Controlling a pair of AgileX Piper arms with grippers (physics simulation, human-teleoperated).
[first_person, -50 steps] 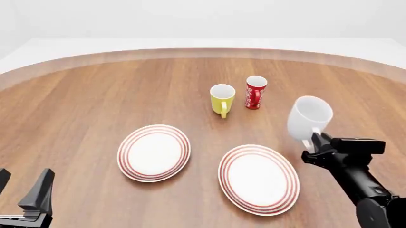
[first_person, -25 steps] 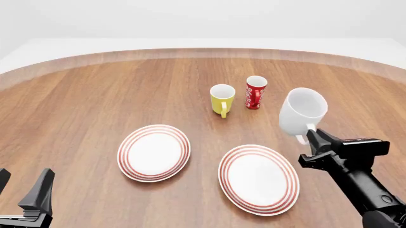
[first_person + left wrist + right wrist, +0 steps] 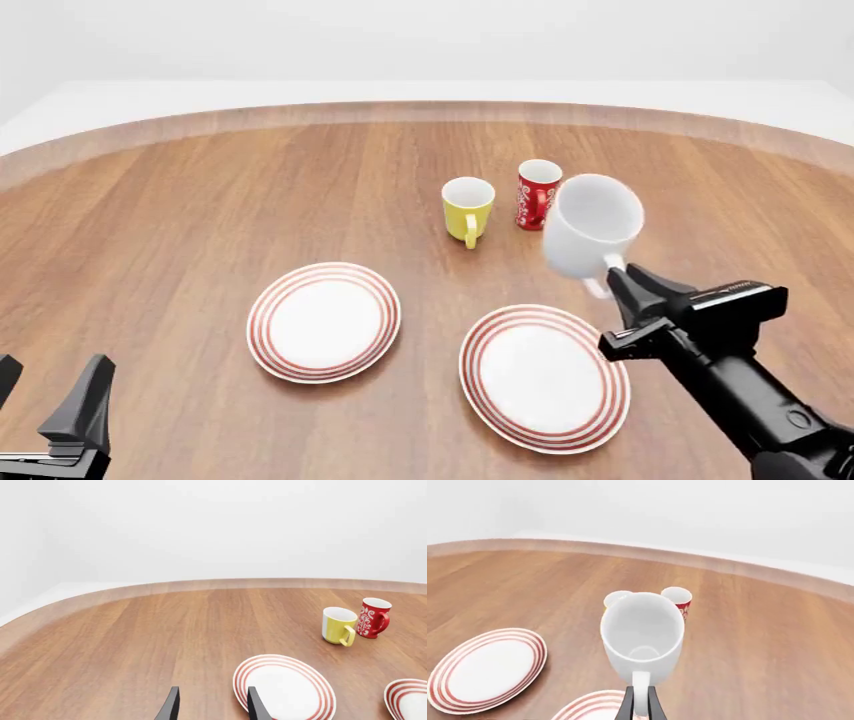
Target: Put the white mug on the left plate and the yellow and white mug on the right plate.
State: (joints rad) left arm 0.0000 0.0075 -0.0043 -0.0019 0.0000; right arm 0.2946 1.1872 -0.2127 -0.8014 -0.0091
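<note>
I have the white mug [image 3: 589, 238] up in the air, above the tabletop [image 3: 200, 200] near the right plate [image 3: 545, 377]. My right jaws [image 3: 618, 290] pinch only its thin handle. It looks hard, smooth and heavy, so it could swing. My left jaws [image 3: 209, 709] are apart.

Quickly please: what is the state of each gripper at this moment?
Left gripper: open, holding nothing.
Right gripper: shut on the white mug by its handle.
</note>
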